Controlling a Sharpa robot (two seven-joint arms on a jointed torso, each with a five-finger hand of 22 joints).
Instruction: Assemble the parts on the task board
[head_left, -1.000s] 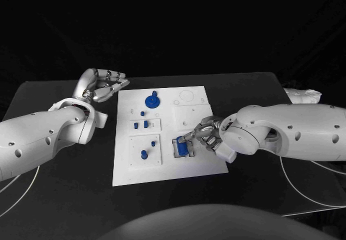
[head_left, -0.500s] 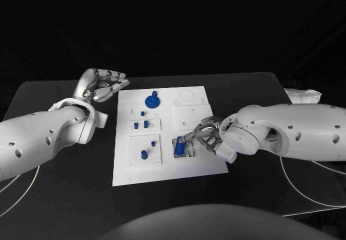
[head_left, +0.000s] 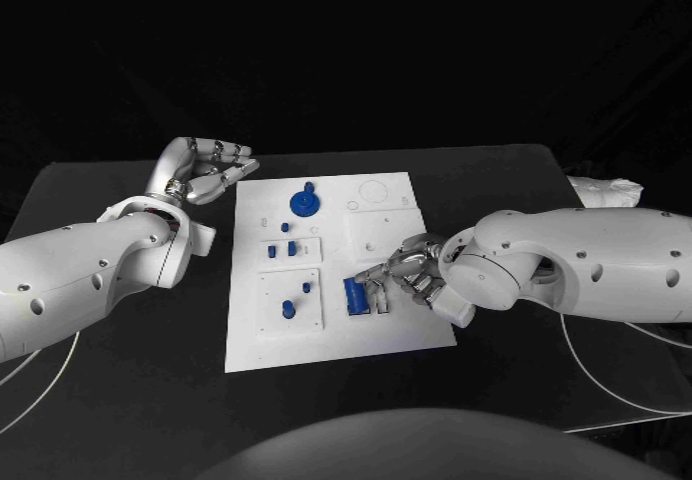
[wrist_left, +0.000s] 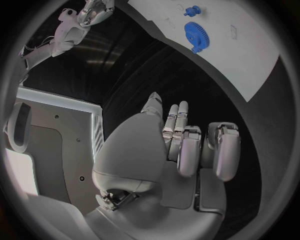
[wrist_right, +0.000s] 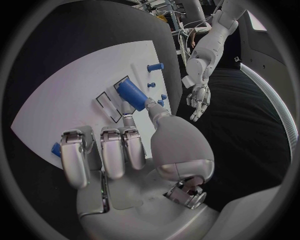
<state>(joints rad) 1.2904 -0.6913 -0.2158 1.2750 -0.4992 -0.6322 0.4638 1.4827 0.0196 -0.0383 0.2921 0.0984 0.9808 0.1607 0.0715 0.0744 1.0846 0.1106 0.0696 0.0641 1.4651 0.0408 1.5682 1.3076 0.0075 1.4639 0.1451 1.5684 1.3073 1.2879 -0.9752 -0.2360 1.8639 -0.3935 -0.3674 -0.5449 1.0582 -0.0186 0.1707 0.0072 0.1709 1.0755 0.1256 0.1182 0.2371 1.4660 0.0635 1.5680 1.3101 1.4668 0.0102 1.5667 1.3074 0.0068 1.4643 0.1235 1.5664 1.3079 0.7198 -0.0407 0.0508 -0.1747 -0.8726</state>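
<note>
The white task board (head_left: 335, 270) lies in the middle of the black table (head_left: 130, 400). The right hand (head_left: 408, 268) touches one long blue part (head_left: 355, 294) over a dark-edged slot on the board's right side. The part's long side runs up and down the board, leaning a little. The left hand (head_left: 203, 168) rests by the board's far left corner, fingers curled in, holding nothing. One blue gear (head_left: 304, 203) lies near the far end. I cannot read any writing.

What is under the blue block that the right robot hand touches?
Under the blue block lies a black-outlined slot on the white board. The block covers the slot's floor beneath it.
</note>
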